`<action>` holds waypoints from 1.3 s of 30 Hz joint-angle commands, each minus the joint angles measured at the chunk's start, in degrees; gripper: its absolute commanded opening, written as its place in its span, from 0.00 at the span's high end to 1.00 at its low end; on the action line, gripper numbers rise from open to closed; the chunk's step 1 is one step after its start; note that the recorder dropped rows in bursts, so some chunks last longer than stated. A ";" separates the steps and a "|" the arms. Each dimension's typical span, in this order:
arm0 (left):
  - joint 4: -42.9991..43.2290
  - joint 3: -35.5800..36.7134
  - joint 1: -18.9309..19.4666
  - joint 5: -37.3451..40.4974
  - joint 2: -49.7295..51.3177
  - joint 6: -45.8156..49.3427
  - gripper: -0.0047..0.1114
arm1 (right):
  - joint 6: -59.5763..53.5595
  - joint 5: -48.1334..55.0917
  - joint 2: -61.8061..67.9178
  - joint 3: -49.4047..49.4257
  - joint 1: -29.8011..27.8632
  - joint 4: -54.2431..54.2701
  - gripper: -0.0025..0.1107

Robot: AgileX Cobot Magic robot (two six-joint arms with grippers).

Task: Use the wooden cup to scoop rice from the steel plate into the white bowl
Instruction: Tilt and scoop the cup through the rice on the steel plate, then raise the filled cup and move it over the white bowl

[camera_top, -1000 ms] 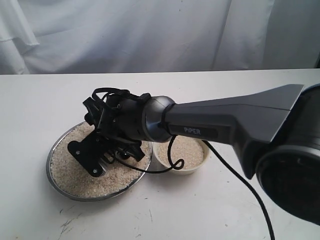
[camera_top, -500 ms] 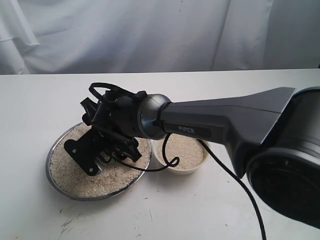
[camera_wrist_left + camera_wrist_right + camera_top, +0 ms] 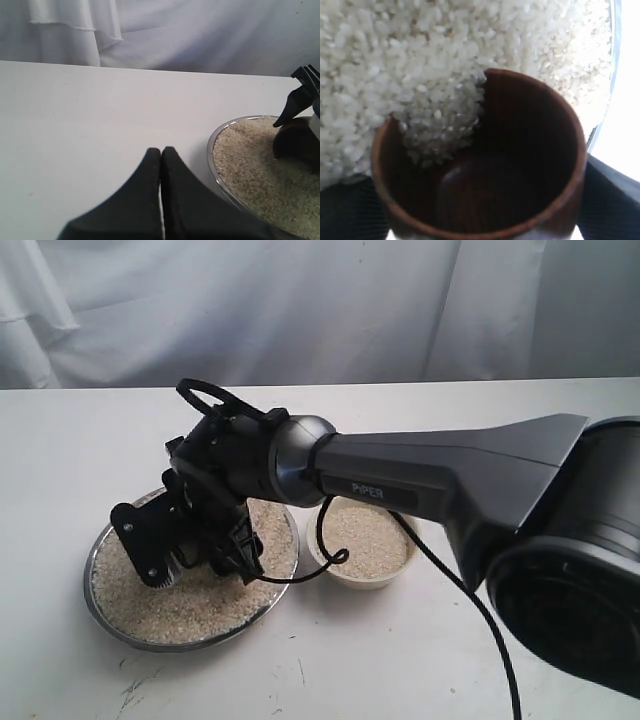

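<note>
The steel plate [image 3: 118,624] lies left of centre, spread with rice [image 3: 200,608]. My right gripper [image 3: 195,545] reaches across and hangs low over it, shut on the wooden cup [image 3: 520,150]. The cup is tipped mouth-first into the rice [image 3: 395,50], and a small heap of grains spills over its rim onto the dark inside. In the exterior view the gripper hides the cup. The white bowl [image 3: 398,577] stands just right of the plate and holds rice. My left gripper [image 3: 161,151] is shut and empty over bare table beside the plate's rim [image 3: 213,160].
A black cable [image 3: 330,562] loops from the right wrist over the gap between plate and bowl. The table [image 3: 420,660] is white, with a white curtain [image 3: 300,300] behind it. The right arm's link [image 3: 450,475] spans above the bowl.
My right gripper has swung left and tilted down, pushing the cup into the rice. The plate has slid a little to the left.
</note>
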 commanded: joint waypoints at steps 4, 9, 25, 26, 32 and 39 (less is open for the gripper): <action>-0.09 0.28 0.11 -0.40 -0.24 -0.01 0.96 | 1.05 3.44 -2.92 0.52 -2.87 8.95 0.98; -0.09 0.28 0.11 -0.40 -0.24 -0.01 0.96 | 0.18 1.73 -5.51 0.52 -6.04 18.39 0.98; -0.09 0.28 0.11 -0.40 -0.24 -0.01 0.96 | 2.29 2.76 -15.95 3.30 -14.53 20.17 0.98; -0.09 0.28 0.11 -0.40 -0.24 -0.01 0.96 | 3.74 2.76 -17.12 4.14 -14.65 18.18 0.98; -0.09 0.28 0.11 -0.40 -0.24 -0.01 0.96 | 12.90 2.66 -22.54 11.18 -15.18 4.30 0.98; -0.09 0.28 0.11 -0.40 -0.24 -0.01 0.96 | 29.81 0.66 -27.91 22.49 -15.18 -9.14 0.98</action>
